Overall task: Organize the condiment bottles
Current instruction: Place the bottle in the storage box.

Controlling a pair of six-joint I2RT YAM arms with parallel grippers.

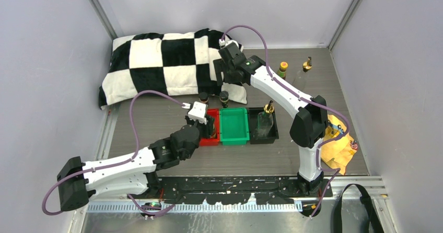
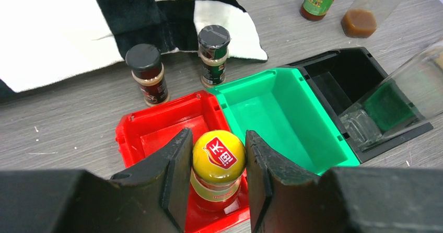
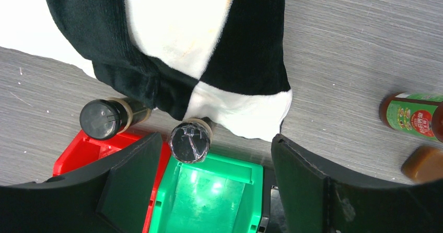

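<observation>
Gripping confirmed at my L gripper point(image 2: 218, 148): both fingers point(image 2: 172, 175) sit against the cap of the yellow-capped sauce bottle point(image 2: 218, 162), gap no wider than the cap. That bottle stands upright at the near end of the red tray point(image 2: 151, 126), approx. mid-table. The green tray point(image 2: 271, 73) adjoins the red one on the side toward the right edge, then the black tray point(image 2: 360, 55), w/ a tall glass bottle point(image 1: 265, 122) inside, gold top up.

My R gripper point(image 3: 215, 139): jaws spread wide, nothing held. It hangs over the right black-capped bottle point(image 3: 190, 141), which stands on the table point(image 1: 156, 123) just past the trays' far rims. The left black-capped bottle point(image 3: 104, 119) stands beside it. Both touch the hem of the checkered cushion point(image 1: 167, 60), which lies along the far edge, left side.

Toward the far right corner: second sauce bottle point(image 1: 283, 68) and second glass bottle point(image 1: 307, 65), near each other, not touching. Yellow cloth point(image 1: 337, 144) lies at the right edge.
</observation>
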